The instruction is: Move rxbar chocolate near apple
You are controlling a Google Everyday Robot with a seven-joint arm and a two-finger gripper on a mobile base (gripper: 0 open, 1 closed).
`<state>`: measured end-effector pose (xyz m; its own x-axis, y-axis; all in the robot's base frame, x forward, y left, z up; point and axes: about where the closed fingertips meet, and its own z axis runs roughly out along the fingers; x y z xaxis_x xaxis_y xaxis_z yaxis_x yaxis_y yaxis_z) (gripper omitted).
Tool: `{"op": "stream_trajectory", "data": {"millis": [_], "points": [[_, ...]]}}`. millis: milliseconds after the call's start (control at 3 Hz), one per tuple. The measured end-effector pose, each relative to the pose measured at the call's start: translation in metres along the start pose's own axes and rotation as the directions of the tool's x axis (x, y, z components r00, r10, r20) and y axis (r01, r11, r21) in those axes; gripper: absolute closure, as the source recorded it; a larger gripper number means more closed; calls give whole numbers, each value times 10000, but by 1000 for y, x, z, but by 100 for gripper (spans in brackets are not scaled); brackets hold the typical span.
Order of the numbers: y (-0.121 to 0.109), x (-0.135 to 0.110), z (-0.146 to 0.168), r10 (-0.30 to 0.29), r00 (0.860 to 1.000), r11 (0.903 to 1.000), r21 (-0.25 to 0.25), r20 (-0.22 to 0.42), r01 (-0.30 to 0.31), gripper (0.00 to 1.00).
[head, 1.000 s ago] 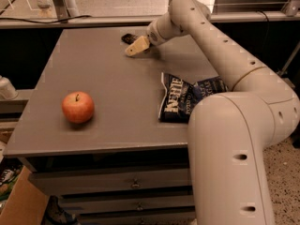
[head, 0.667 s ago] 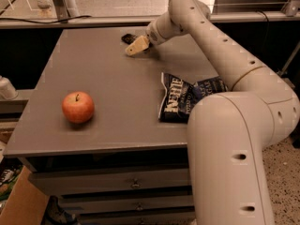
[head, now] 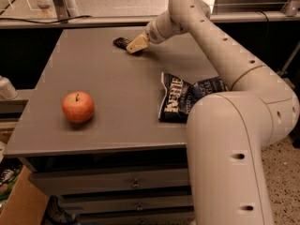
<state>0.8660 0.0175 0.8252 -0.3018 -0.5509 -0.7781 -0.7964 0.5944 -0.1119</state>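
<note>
The red-orange apple (head: 78, 107) sits on the grey table (head: 108, 83) at the front left. The rxbar chocolate (head: 121, 42), a small black bar, lies at the far middle of the table, partly hidden behind the gripper. My gripper (head: 136, 45) with pale fingertips reaches across the table and sits right at the bar's right end, low on the tabletop. The arm stretches from the front right over the table.
A dark blue Kettle chip bag (head: 180, 97) lies at the table's right side, partly under my arm. Drawers (head: 131, 184) sit below the table's front. A cardboard box (head: 18, 205) stands at the lower left on the floor.
My gripper has closed; the gripper stays at the bar and the apple has not moved.
</note>
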Motion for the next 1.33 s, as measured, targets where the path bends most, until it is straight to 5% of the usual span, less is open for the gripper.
{"op": "stream_trajectory", "data": {"millis": [667,1000,1333], "points": [[0,-2,-2,-1,10000,10000,-1,3,1,100],[19,-32,-43,-513,9950,9979,-347,856,544,100],[47,-67,-112,-989,9722,9904,-742,2124,1170,100]]}}
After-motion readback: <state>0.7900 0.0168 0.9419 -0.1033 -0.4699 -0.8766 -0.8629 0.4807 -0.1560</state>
